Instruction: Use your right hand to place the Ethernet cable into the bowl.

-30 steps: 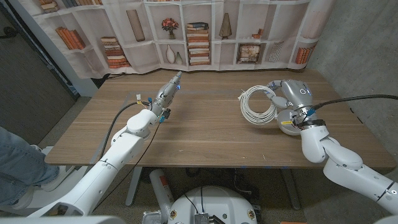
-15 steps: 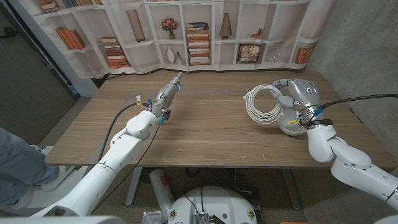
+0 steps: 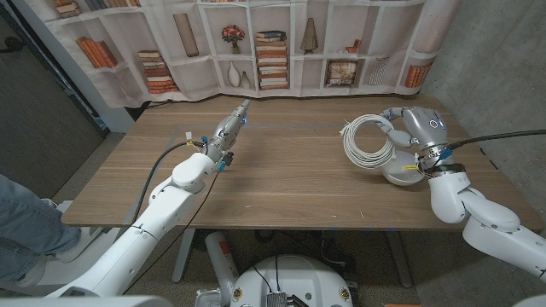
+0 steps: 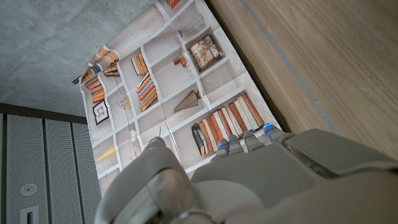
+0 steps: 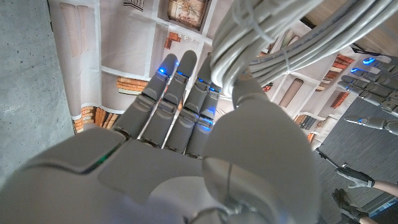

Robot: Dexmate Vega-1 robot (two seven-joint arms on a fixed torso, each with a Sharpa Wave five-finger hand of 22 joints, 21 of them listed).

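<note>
Transport step: right robot hand (image 3: 415,130) grips coiled white Ethernet cable (image 3: 368,141), lifted off the worktop (image 3: 281,175) just beside the white bowl (image 3: 401,173); next move likely carries coil over bowl, then lowers and releases.
</note>
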